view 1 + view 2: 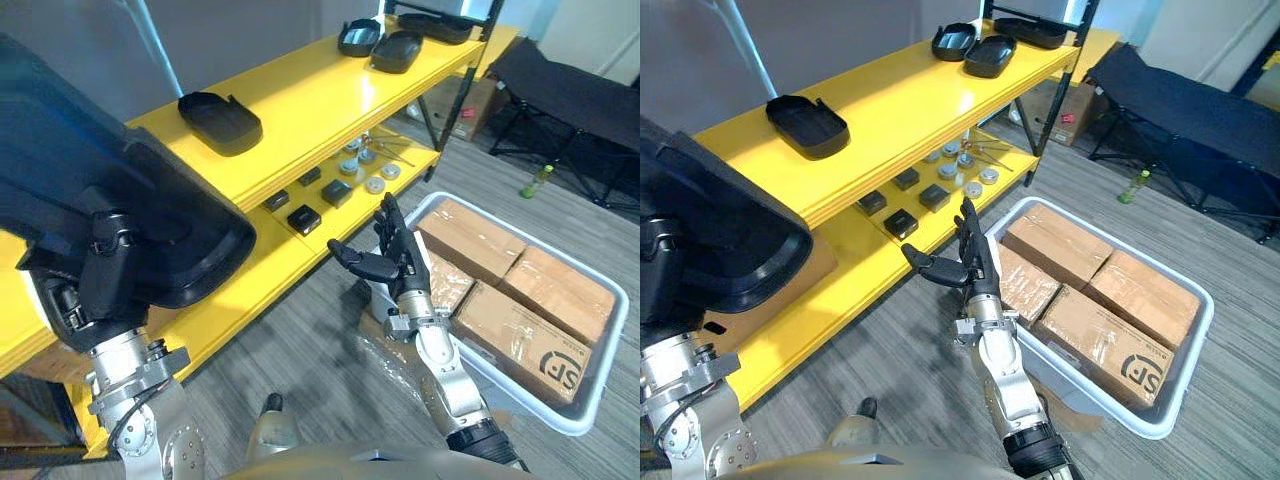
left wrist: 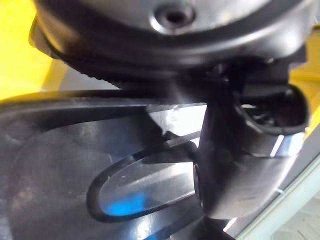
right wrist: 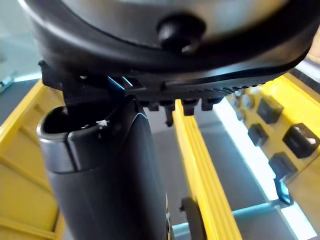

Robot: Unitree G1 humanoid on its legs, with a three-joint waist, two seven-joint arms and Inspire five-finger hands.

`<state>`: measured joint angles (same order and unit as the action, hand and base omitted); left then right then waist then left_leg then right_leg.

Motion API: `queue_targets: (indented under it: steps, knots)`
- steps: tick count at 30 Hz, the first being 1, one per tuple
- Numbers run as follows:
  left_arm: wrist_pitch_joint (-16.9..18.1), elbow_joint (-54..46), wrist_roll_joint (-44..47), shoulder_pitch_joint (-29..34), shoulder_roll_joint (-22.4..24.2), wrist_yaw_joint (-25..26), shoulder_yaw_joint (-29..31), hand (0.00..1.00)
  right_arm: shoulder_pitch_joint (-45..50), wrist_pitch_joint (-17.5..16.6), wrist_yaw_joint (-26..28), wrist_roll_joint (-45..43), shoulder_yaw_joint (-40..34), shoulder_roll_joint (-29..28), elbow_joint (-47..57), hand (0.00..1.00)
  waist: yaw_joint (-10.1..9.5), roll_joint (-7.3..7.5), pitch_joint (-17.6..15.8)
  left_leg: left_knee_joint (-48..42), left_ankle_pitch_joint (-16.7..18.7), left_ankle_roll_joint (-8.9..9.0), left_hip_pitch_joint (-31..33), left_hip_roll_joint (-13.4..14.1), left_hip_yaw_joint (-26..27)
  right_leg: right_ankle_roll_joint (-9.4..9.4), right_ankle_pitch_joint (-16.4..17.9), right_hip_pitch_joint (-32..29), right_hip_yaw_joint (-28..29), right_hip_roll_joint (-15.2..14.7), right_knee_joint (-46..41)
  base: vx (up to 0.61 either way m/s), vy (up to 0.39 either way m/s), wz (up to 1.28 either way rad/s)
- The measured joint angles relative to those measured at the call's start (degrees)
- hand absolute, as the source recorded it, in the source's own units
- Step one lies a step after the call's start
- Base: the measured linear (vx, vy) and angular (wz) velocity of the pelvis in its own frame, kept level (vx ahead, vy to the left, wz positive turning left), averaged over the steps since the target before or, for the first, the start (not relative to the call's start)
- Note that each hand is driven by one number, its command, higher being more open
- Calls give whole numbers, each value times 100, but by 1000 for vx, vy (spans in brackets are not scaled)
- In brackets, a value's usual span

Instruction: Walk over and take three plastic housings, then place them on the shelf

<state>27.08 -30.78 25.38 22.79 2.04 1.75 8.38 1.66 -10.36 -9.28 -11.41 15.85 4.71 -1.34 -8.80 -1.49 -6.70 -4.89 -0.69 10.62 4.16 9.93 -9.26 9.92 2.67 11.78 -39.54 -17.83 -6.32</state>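
Placement step by the look of it: the left hand has its thumb and fingers clamped on the rim of a big black plastic housing, hollow side showing, held close against the front of the yellow shelf. My guess is it goes on the top board just beyond the hand. I'd lift it clear of the lip first, push it forward until most of the shell is over the board, set it flat, and only then let the fingers go. There's bare yellow between the hand and the nearest parked housing, which sits further along the board, well apart from the held one, so no need to crowd it. Three more shells sit way past that.

The right hand is empty, fingers straight and spread, hovering near the lower board. Just beyond its fingertips are small black blocks and round metal bits. Right beside it is a grey tub of cardboard boxes on the floor, something to watch when stepping in closer
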Motion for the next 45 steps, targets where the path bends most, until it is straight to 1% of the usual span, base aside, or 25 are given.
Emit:
queue_targets:
  steps: [1,2,3,4,7,9,12,17,20,23,25,26,27,29,30,31,32,34,37,38,40,41,42,44,45]
  knots:
    - [0,16,8,-29,-94,-96,-90,0,18,-8,-33,19,0,-1,27,100,57,38,13,-8,-22,-14,52,-52,-88,-137,180,-87,232,-33,-180,3,22,84]
    - [-2,73,40,-167,-310,-346,-244,0,69,-16,-134,81,-11,0,165,100,185,110,8,19,-125,-30,169,-171,-264,-481,546,-254,925,-31,-480,-33,4,109]
    - [-2,177,40,-364,-513,-554,-381,0,115,-59,-175,118,-60,3,285,100,265,170,-28,98,-229,-32,206,-255,-369,-468,696,-346,1397,-50,-686,-32,-12,100]
    - [-2,196,41,-418,-581,-624,-424,0,122,-71,-170,149,-73,-18,314,100,272,186,-29,158,-279,-21,202,-257,-376,-421,732,-359,1482,-51,-726,-28,-29,56]
    - [-2,201,77,-499,-652,-740,-609,0,132,-181,136,178,-85,3,348,100,292,166,-39,232,-449,-29,188,-219,-149,-123,755,-358,1479,-34,-697,-29,-56,5]
    - [-1,201,2,-500,-649,-527,-685,0,185,-181,584,191,-97,125,349,100,343,87,-62,222,-535,-61,170,-105,71,-5,699,-313,1508,81,-545,-83,-57,-15]
    - [-1,205,-147,-457,-617,-172,-709,0,261,-181,1022,189,-62,370,360,100,436,-17,-133,203,-560,-66,151,62,224,50,729,-345,1606,225,-518,-119,-40,-14]
    - [9,206,-173,-352,-520,-48,-674,0,485,-289,1169,140,-68,479,508,100,428,5,-194,54,-476,-111,224,64,316,58,765,-400,1645,199,-626,-75,10,-3]
    - [10,206,-219,-230,-516,58,-563,0,385,-355,1199,-81,62,450,676,100,335,36,-344,-509,-179,-79,452,46,332,61,827,-508,1754,144,-835,-36,48,-9]
    - [11,201,-511,-184,-405,353,-388,0,176,-551,1106,-66,285,435,681,100,195,29,-473,-1799,546,-122,865,-104,261,167,1136,-476,1767,-83,-1316,-20,106,4]
    - [11,174,-565,-184,-407,396,-248,0,80,-583,959,-67,288,397,681,100,79,86,-509,-2720,1007,-458,1146,-267,397,169,1252,-332,1705,-303,-1402,55,221,21]
    - [10,129,-597,-182,-420,397,-170,0,82,-586,784,-63,262,339,686,100,41,99,-501,-3031,1321,-814,1151,-459,740,139,1219,-38,1624,-411,-1344,118,208,31]
    - [16,97,-645,-200,-412,405,-130,0,81,-605,695,-60,246,327,696,100,48,74,-466,-3066,1463,-704,1161,-515,713,-37,1171,-30,1702,-449,-1498,190,267,64]
    - [32,79,-800,-325,-438,450,185,0,46,-694,525,-56,171,230,701,100,29,126,-407,-3098,1596,-739,1252,-784,568,-501,380,-769,2364,-669,-2705,197,365,65]
    - [32,78,-808,-319,-462,473,305,0,26,-702,520,-54,163,189,701,100,-1,165,-386,-3023,1600,-784,1234,-831,550,-543,122,-919,2516,-683,-2912,282,349,42]
    - [20,78,-801,-334,-520,608,521,0,-59,-777,517,-21,143,102,700,100,-8,224,-384,-2882,1563,-931,1140,-951,403,-503,-492,-1248,2819,-692,-3408,255,137,47]
    - [3,78,-800,-353,-547,711,620,0,-108,-894,503,-12,120,42,700,100,32,195,-405,-2786,1563,-1011,1057,-988,251,-424,-577,-1444,2965,-609,-3880,374,131,75]
    - [0,93,-739,-424,-515,905,851,0,-480,-991,494,-14,58,123,700,100,57,191,-423,-2368,1543,-1094,488,-1051,-11,-528,613,-1800,2982,-137,-4656,308,17,70]
    - [39,96,-668,-582,-556,916,949,0,-987,-1095,534,-29,-188,356,855,100,146,146,-389,-2001,1459,-1033,115,-1044,-376,-619,1089,-2057,3096,569,-3539,295,-51,86]
    - [49,106,-608,-741,-568,867,910,0,-1135,-1191,513,-37,-394,476,1074,100,193,141,-374,-1983,1468,-1008,127,-1101,-680,-570,1119,-2191,3527,914,-2766,343,-198,152]
    - [61,154,-487,-869,-593,843,807,0,-1382,-1241,489,-88,-647,615,1183,100,300,251,-307,-1953,1484,-913,102,-1264,-1137,-410,949,-2277,4035,1120,-1816,347,-257,155]
    - [61,163,-402,-925,-630,782,740,0,-1481,-1252,504,-293,-767,691,1204,100,287,392,-232,-1938,1558,-790,76,-1449,-1359,-527,286,-2283,4063,1059,-1349,331,-299,139]
    - [72,241,-375,-921,-537,745,635,0,-1516,-1253,533,-563,-855,774,1197,100,264,219,-189,-1974,1621,-691,36,-1401,-1580,-430,273,-2155,3805,1049,-1412,323,-283,129]
    - [72,238,-379,-889,-471,683,583,0,-1536,-1252,507,-767,-911,832,1199,100,191,-23,-48,-1765,1607,-621,24,-1078,-1557,-541,266,-1924,3468,1221,-1083,237,-238,80]
    - [81,237,-370,-925,-472,586,582,0,-1560,-1252,531,-807,-1023,857,1207,100,154,-75,-15,-1559,1487,-548,19,-911,-1390,-611,227,-1838,3315,1282,-914,180,-218,53]
